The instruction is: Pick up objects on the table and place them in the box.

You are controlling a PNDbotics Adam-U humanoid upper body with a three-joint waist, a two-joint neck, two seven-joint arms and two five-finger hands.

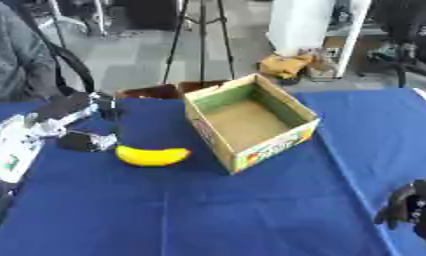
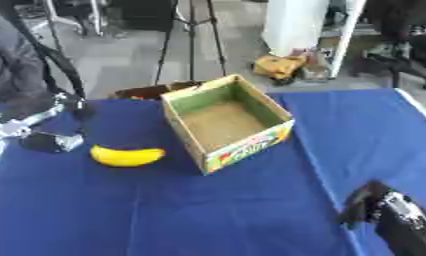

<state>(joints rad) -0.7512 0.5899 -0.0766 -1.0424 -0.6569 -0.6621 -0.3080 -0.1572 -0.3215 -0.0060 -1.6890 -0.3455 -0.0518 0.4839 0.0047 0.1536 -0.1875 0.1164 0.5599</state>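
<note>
**Banana on the cloth, box open beside it**

I see a blue-covered table. A yellow banana lies on it, just left of an open cardboard box, close to the box but not touching it. The box's inside looks empty; its front wall carries a colourful printed label with red and green lettering I cannot read. My left hand hovers just left of the banana, above the cloth; I cannot tell how its fingers are set. My right hand hovers at the lower right corner, fingers relaxed, holding nothing.
</note>
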